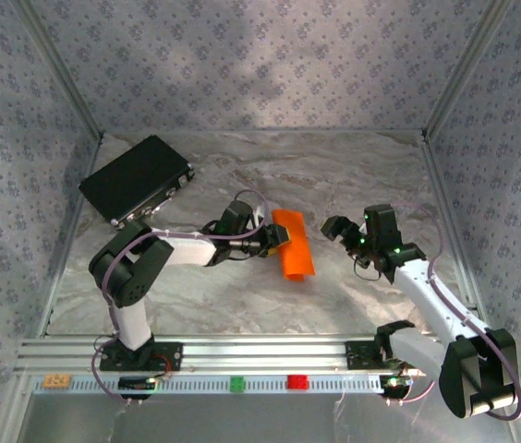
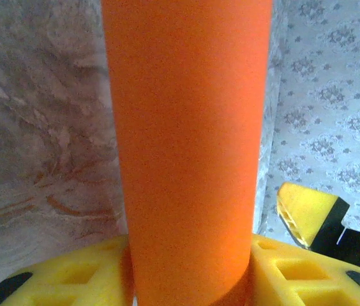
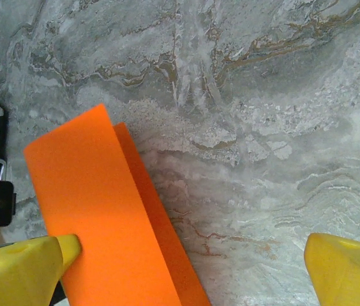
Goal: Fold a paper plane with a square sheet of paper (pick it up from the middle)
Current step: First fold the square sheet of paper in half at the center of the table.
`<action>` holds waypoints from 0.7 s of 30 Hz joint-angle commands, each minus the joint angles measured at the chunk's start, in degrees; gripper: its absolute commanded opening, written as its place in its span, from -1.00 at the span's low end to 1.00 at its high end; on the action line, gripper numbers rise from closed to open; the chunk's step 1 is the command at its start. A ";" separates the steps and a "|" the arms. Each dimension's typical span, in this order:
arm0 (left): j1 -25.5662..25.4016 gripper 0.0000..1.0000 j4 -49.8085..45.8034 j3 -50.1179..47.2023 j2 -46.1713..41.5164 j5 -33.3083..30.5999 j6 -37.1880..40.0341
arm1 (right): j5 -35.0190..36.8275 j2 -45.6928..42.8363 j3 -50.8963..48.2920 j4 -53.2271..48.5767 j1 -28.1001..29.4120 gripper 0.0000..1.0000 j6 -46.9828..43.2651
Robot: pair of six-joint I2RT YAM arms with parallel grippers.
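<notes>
Where your arms were bolted, near edge: a metal rail (image 1: 260, 351) ran along the near edge of the table (image 1: 353, 175). A ruler strip (image 1: 205, 384) in front of it carried a small orange block (image 1: 55, 380) at the left, then a green block (image 1: 238, 383) and a red block (image 1: 296, 381) near its middle.
Left arm: your left arm (image 1: 187, 247) rose from the near left corner, bent at the elbow and lay out low toward the middle of the table.
Left gripper: your left gripper (image 1: 274, 238) was clamped on the paper's left long edge. In its wrist view the yellow pads (image 2: 71, 277) sat on either side of the orange strip.
Paper: the square sheet of paper (image 1: 296, 245) was at the middle of the table, doubled over on itself into a long strip that ran near to far, slightly slanted. Your right wrist view showed the upper layer set a little off the lower one along one long edge. Its gripped edge was lifted off the table.
Right gripper: your right gripper (image 1: 334, 229) stood with its jaws wide apart and nothing between them, just right of the paper. One yellow finger (image 3: 20, 268) overlapped the strip's edge in its wrist view, contact unclear. The other finger (image 3: 349, 268) was over bare table.
Far left corner: a black case (image 1: 137, 180) lay flat and skewed to the table's edges.
</notes>
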 commanded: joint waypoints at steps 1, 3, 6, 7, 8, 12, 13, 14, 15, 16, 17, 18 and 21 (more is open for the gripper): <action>0.09 -0.14 -0.39 1.34 1.69 5.08 0.99 | -0.94 0.12 -0.07 0.59 -0.24 0.98 0.54; 0.23 -0.15 -2.10 1.32 1.92 5.80 1.74 | -1.27 0.13 -0.16 0.76 -0.25 0.98 0.46; 0.87 -0.15 -5.79 1.56 1.83 5.87 3.61 | -1.55 -0.03 -0.51 1.19 -0.22 0.98 0.36; 1.03 -0.15 -6.63 1.61 1.84 5.82 4.06 | -1.64 -0.04 -0.77 1.63 -0.16 0.97 0.36; 1.29 -0.15 -7.61 1.63 1.92 5.53 4.28 | -1.75 -0.10 -1.03 2.08 -0.20 0.97 0.32; 1.48 -0.12 -13.83 2.62 2.20 2.50 7.07 | -2.80 -0.14 -2.17 4.36 -0.09 0.95 0.36; 1.49 -0.12 -15.20 2.98 2.35 1.94 7.79 | -2.94 -0.14 -2.28 4.64 0.01 0.95 0.36; 1.54 -0.11 -16.37 3.37 2.45 1.37 8.48 | -2.88 -0.14 -2.37 4.73 -0.03 0.95 0.35; 1.48 -0.10 -17.15 3.39 2.47 0.80 8.86 | -2.83 -0.14 -2.42 4.78 0.05 0.95 0.36; 1.52 -0.06 -17.72 3.48 2.38 0.09 9.07 | -2.79 -0.13 -2.51 4.73 0.00 0.95 0.34; 1.48 0.00 -18.25 3.54 2.27 -0.57 9.24 | -2.79 -0.05 -2.57 4.81 0.12 0.95 0.31; 1.48 0.01 -18.82 3.59 2.20 -1.13 9.48 | -2.83 -0.02 -2.58 4.82 0.10 0.95 0.30; 1.33 0.12 -21.75 4.32 1.37 -3.28 10.98 | -2.92 0.12 -2.61 4.88 0.07 0.95 0.24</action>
